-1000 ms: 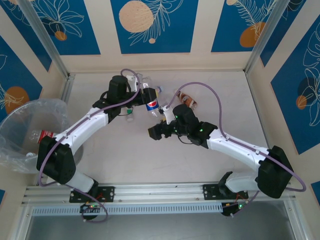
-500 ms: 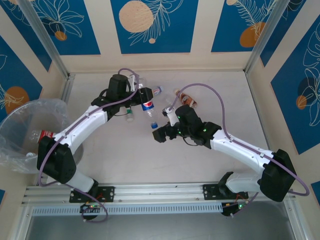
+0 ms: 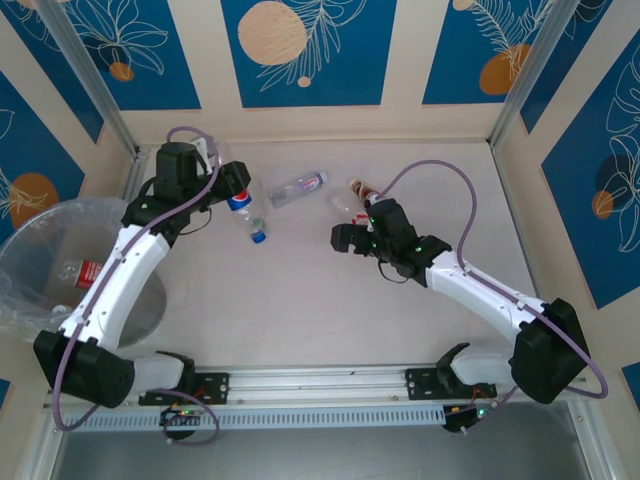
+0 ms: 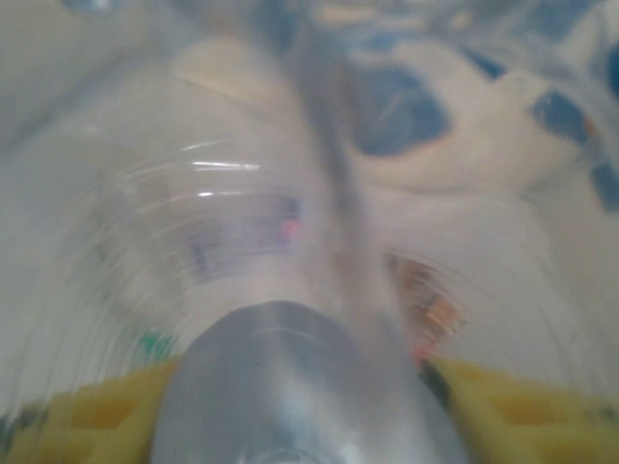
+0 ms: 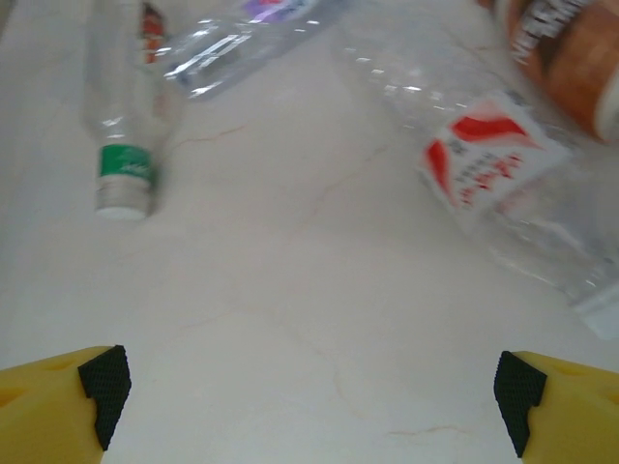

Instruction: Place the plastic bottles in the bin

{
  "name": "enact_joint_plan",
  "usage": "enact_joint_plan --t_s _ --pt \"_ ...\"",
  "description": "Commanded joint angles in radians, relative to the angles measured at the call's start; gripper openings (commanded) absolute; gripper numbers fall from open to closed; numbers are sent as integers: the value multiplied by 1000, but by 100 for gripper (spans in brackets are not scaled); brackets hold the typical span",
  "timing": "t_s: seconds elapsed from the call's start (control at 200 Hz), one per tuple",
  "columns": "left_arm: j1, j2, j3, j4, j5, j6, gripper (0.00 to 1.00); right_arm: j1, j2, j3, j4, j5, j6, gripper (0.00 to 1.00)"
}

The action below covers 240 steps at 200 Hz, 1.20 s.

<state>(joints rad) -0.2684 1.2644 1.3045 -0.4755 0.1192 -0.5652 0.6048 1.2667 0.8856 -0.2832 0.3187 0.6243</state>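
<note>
I have the left gripper (image 3: 230,194) out over the far left part of the pale stone-patterned table (image 3: 300,310). Its jaws are clamped on a clear plastic bottle with a blue label (image 3: 239,201), well to the right of the bin. The left wrist view is badly blurred, but I can make out that bottle's clear body (image 4: 276,377) filling the space between the yellow fingers (image 4: 87,416). The round bin lined with a crinkled clear plastic bag (image 3: 35,240) stands off the table's left edge. A clear bottle with a red label (image 3: 85,272) lies inside it. The right gripper (image 3: 341,238) is well above the middle of the table with its jaws spread wide and nothing between them. In the right wrist view I see the right gripper (image 5: 309,401) with its yellow, black-padded fingertips (image 5: 68,396) at the two bottom corners and bare table between them. On the table ahead of it lie four bottles. A clear bottle with a green band and white cap (image 5: 121,106) is to the left. Beside it is a clear bottle with a purplish label (image 5: 242,29), which lies in the far middle of the table in the overhead view (image 3: 298,187). A clear bottle with a red and white label (image 5: 484,164) is to the right. Touching or just beside that one at the far right is a bottle with a brown label (image 5: 571,58), also in the overhead view (image 3: 368,192).
</note>
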Motion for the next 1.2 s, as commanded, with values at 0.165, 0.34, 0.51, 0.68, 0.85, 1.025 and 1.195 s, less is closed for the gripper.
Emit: enact_joint_plan --t_s 0.165,0.34,0.51,0.68,0.85,1.025,1.195 --pt "84 -86 71 -143 -15 74 60 -74 53 14 -40 -3 143 100" --pt "129 -91 157 -244 -88 102 60 -81 101 45 -26 -23 151 100" --pt "173 -92 230 -306 -106 140 60 -84 132 60 -7 -36 143 100" --pt "202 -85 343 -358 -194 220 60 -91 159 77 -5 -59 125 100" --pt "215 -93 445 -406 -418 321 60 -91 161 84 -8 -73 111 100" --pt "232 -123 495 -428 -507 380 60 -94 160 84 -18 -66 100 99" --pt "243 -143 514 -465 -634 419 60 -94 157 80 -19 -70 101 100"
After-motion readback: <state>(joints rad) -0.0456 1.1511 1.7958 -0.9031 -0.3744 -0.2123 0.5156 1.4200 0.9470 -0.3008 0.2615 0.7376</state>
